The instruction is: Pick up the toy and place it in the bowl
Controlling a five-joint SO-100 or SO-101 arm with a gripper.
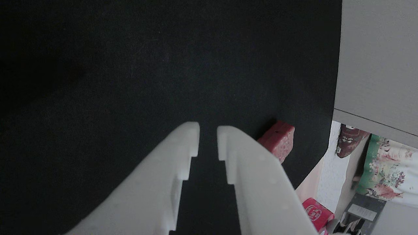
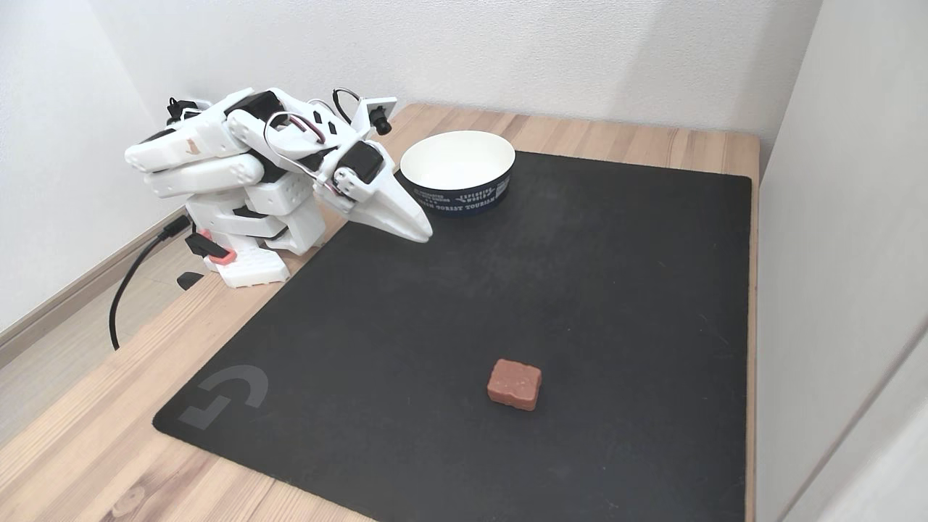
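The white plastic two-finger gripper [image 2: 419, 233] hangs low over the far-left part of the black rubber desk mat [image 2: 594, 275], the arm folded back on its base in what looks like a rest pose, so I judge the pick-up has not begun. In the other view the gripper [image 1: 208, 130] holds its fingers [image 1: 178, 153] at a narrow gap with only bare mat between them; it grips nothing. The small pinkish-red rounded block with the pale-speckled rough face, the toy [image 2: 515, 384], lies flat on the mat well apart from the fingertips, out ahead of them and off to one side; in the other view the toy [image 1: 279, 140] shows just past the right-hand finger, a small dark hole on its upper face. It sits clear of everything, which should leave room for the fingers to straddle it from above, though they would need to spread wider first. The round bowl, white inside with a dark blue printed band [image 2: 458, 170], stands just beside the gripper, near the arm's base, so the carry back would be short. A glossy red tin with white print [image 1: 316, 212] lies off the mat's edge.
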